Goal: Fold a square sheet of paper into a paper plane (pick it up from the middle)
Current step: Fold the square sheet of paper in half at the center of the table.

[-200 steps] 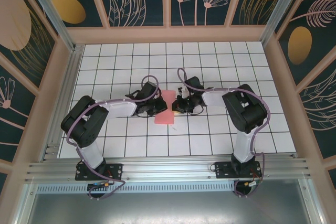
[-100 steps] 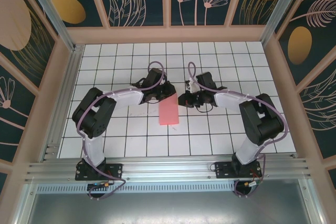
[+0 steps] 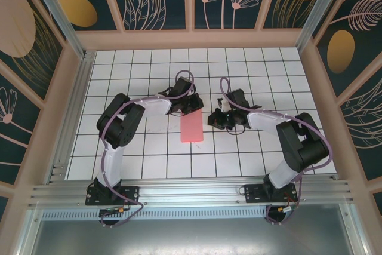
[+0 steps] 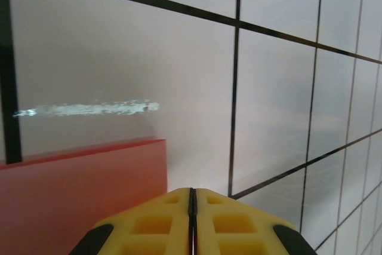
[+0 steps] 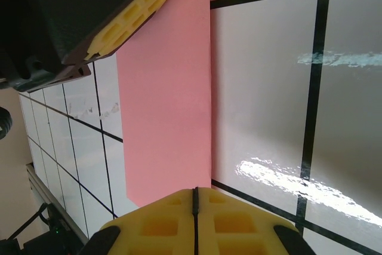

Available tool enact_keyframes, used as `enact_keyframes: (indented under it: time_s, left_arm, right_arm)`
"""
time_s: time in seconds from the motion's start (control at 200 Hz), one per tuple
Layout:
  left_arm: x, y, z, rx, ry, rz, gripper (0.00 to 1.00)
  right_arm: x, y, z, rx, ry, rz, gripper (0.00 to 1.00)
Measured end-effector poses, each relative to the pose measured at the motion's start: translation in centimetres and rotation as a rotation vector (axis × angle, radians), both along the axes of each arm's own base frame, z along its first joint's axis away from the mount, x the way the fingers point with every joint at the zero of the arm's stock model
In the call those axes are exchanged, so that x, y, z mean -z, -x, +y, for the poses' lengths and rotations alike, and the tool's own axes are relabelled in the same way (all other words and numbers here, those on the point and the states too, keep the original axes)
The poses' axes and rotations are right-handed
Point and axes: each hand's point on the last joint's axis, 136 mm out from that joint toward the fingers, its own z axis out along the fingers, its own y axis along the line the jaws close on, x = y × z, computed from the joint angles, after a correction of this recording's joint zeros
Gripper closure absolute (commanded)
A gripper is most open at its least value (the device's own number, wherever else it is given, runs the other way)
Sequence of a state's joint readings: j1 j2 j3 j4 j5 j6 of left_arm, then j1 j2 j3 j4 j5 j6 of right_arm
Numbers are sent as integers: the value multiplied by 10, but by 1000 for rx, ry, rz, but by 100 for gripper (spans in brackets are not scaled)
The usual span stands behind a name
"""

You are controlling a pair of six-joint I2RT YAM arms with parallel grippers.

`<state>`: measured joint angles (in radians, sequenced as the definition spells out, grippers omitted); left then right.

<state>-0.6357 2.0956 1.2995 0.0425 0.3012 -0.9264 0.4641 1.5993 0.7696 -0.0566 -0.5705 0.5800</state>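
The square sheet of paper (image 3: 192,128) lies flat on the tiled floor as a narrow salmon-pink rectangle, folded in half. My left gripper (image 3: 195,109) is shut at the sheet's far end; in the left wrist view its yellow tips (image 4: 192,193) sit just right of the paper's corner (image 4: 77,189). My right gripper (image 3: 211,121) is shut beside the sheet's right edge. In the right wrist view its tips (image 5: 195,191) are at the paper's (image 5: 167,100) near corner, and the left gripper's fingers (image 5: 140,13) overlap the far corner. The paper plane is out of view.
White tiled floor (image 3: 143,147) with black grid lines spreads on all sides. Pink-framed patterned walls (image 3: 191,4) close the back and sides. An aluminium rail (image 3: 191,192) holding both arm bases runs along the near edge.
The left gripper has swung right and farther away, to the sheet's far end. The right gripper has shifted slightly right. The paper has turned from tilted to square with the tiles.
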Motion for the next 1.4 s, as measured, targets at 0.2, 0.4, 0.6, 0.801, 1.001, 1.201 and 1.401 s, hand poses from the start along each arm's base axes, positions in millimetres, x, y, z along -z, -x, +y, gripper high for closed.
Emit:
enact_keyframes:
  time_s: [0.2, 0.4, 0.6, 0.801, 1.001, 1.201, 1.401]
  left_arm:
    - [15, 1, 4, -9, -30, 18, 91]
    - [15, -2, 4, -14, -31, 13, 93]
    - [15, -2, 4, -18, -35, 14, 94]
    - [15, -3, 5, -22, -37, 15, 95]
    - [16, -3, 6, -27, -41, 12, 95]
    - [16, -4, 6, -34, -42, 15, 95]
    - [16, -4, 6, -38, -41, 17, 95]
  right_arm:
    - [1, 1, 3, -3, 2, 5, 93]
    - [2, 0, 22, -24, -2, 18, 95]
    - [19, -3, 37, -23, 13, 59, 96]
    - [40, -1, 39, -28, 22, 113, 96]
    - [40, 1, 41, -39, 8, 114, 97]
    - [40, 20, 36, -78, 4, 139, 96]
    - [41, 47, 28, -120, 14, 166, 95]
